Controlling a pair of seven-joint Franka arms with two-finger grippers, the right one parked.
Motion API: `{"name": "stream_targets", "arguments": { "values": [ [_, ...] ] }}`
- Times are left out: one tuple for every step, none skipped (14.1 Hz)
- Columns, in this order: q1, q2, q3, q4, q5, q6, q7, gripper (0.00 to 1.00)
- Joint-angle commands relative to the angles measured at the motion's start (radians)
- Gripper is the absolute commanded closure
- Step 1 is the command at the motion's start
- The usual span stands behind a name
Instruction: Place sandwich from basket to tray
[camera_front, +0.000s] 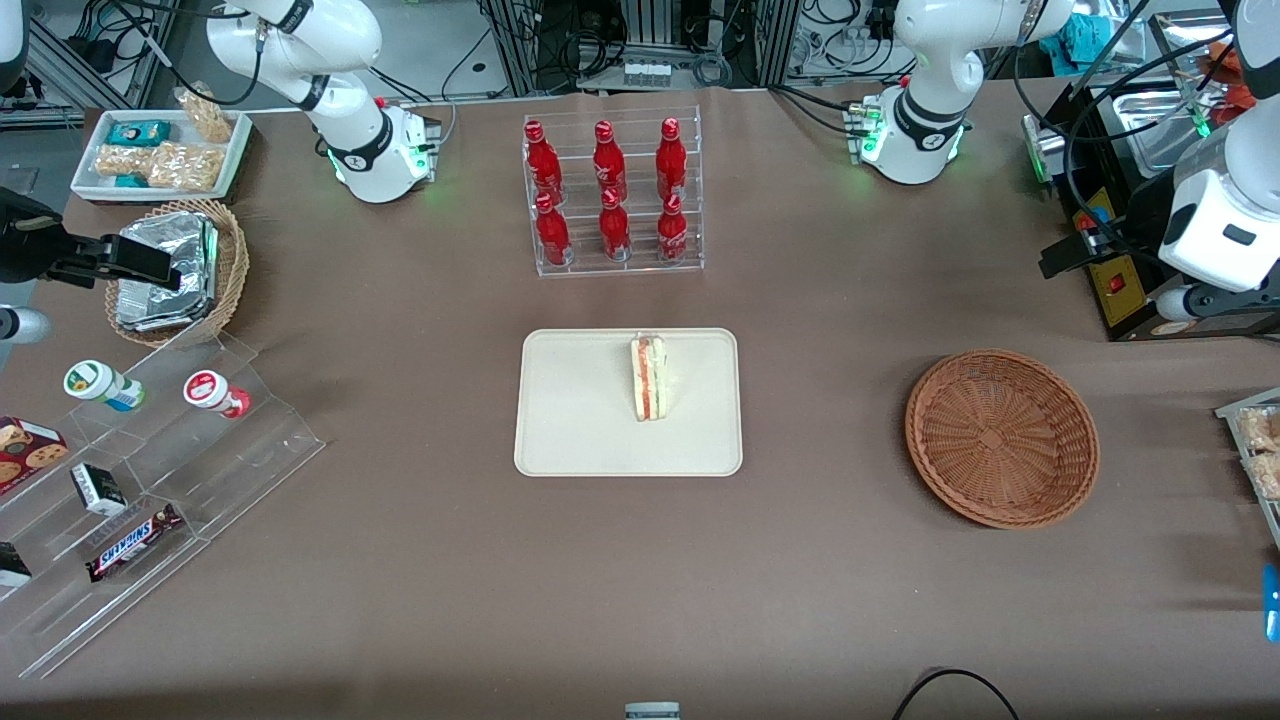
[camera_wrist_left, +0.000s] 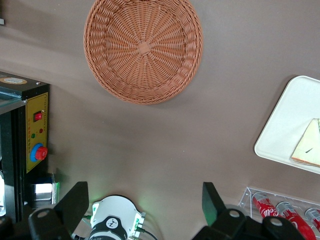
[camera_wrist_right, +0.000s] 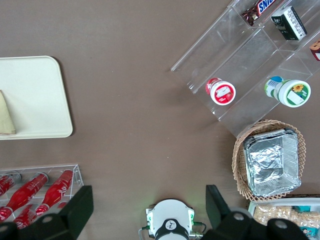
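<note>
Sandwich lying on the tray, a pale wedge with its red and green filling edge showing, resting nearer the tray's edge that faces the bottle rack than its edge toward the front camera; tray flat on the brown counter, nearer the front camera than the rack of red bottles; basket beside the tray toward the working arm's end of the counter, well apart from it, with nothing inside it; hand held high above the counter, apart from the basket and well away from the tray, fingers spread wide with nothing between them; in the left wrist view the basket, a corner of the tray and part of the sandwich all lie below the hand; control box with a red button standing farther from the front camera than the basket; smaller tan basket of foil packets far from the tray toward the parked arm's end of the counter; clear stepped shelf with snacks lying nearer the front camera than that tan basket.
</note>
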Motion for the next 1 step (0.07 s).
{"name": "stream_targets", "arguments": {
  "values": [
    [-0.016,0.016,0.015,0.019,-0.006,0.004,0.005,0.0]
  ]
}}
